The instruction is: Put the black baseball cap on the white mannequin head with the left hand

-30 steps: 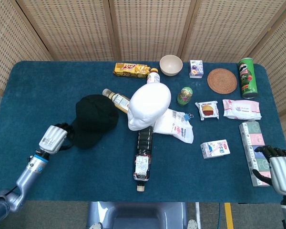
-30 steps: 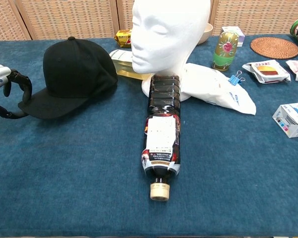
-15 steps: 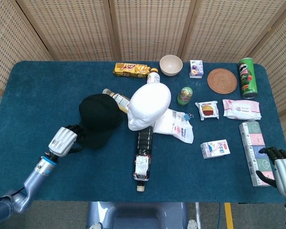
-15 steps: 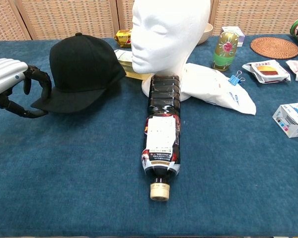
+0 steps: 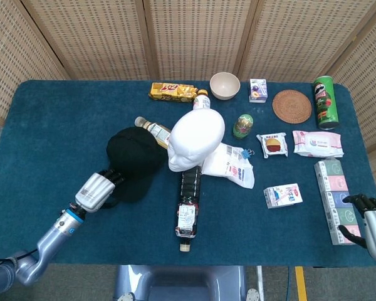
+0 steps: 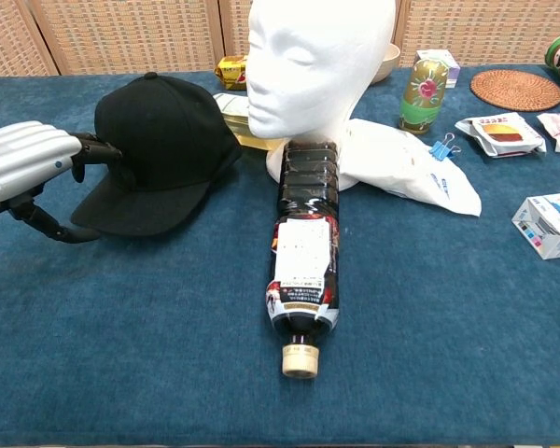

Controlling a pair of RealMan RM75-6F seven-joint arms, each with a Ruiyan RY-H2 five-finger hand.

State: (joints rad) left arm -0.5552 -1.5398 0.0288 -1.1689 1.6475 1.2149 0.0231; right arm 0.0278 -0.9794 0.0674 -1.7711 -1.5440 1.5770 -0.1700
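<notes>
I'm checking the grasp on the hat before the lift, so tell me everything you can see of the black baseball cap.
The black baseball cap is plain dark fabric with a rounded crown, a small top button and a flat brim pointing toward the camera. It sits upright, crown up, on the blue table, left of the white mannequin head. The left hand is at its brim, dark fingers curled above and below the edge. Its far side lies against a yellowish bottle.

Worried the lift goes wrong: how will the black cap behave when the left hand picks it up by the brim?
The black cap is probably light. Its crown looks like soft cloth, so it may sag; the brim looks stiffer. The left hand would grip the brim edge, so it may tilt.
</notes>
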